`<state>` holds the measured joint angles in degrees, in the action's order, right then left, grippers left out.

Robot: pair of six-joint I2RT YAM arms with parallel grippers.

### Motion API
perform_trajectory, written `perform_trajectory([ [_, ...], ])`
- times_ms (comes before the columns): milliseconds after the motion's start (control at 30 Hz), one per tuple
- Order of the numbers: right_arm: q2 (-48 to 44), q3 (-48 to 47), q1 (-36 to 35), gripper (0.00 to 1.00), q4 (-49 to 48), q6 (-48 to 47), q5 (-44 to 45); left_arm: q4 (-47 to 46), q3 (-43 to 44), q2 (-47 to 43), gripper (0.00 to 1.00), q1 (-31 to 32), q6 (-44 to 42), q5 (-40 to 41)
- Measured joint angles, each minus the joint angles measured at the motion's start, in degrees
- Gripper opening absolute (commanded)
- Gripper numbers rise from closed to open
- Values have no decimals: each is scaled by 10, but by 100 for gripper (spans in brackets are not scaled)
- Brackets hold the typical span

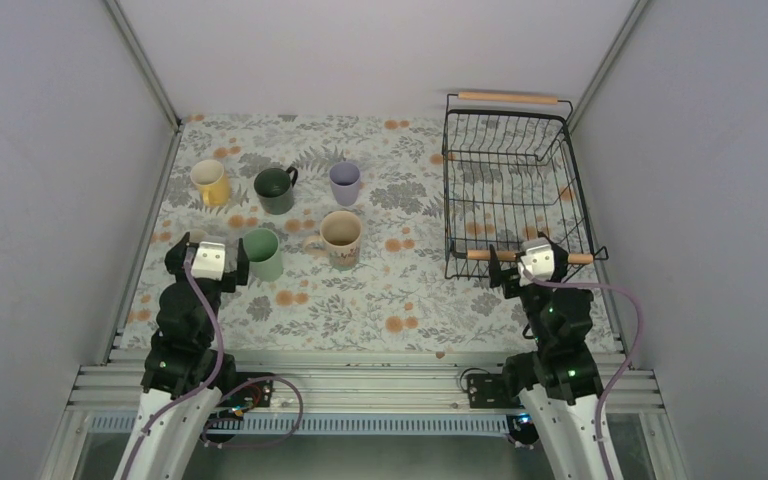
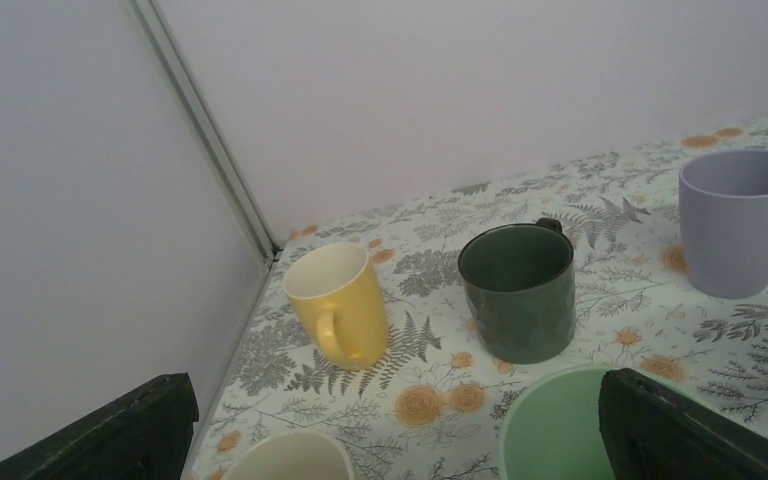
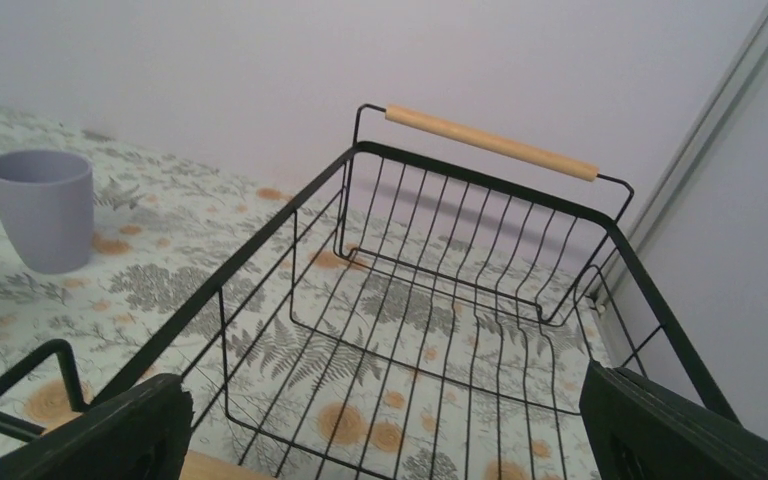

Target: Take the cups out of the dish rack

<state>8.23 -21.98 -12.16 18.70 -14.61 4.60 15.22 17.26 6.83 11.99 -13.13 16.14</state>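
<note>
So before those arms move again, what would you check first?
1. Dish rack empty: ok, no cup inside.
2. Cups out and upright: ok for the yellow cup, dark green cup, lavender cup, beige cup and mint cup.
3. Sixth cup: cannot tell, only a pale cup rim shows below the left fingers.
4. Left fingers open, holding nothing: ok.
5. Right fingers open, holding nothing: ok.

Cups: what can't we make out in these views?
- Pale rim, left wrist: cut off by the bottom edge; in the top view the left gripper covers that spot.
- Mint cup, left wrist: body cut off by the bottom edge.
- Rack, near handle, top view: middle hidden by the right gripper.
</note>
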Motion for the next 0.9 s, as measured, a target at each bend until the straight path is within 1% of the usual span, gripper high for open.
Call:
perform_trajectory([
  [167, -17, 30, 0, 100, -20, 34, 0, 1, 0, -7, 100, 0, 7, 3],
  [400, -23, 34, 0, 100, -31, 72, 6, 1, 0, -9, 100, 0, 10, 3],
  [900, -23, 34, 0, 100, -41, 91, 2, 3, 0, -13, 100, -3, 12, 1],
])
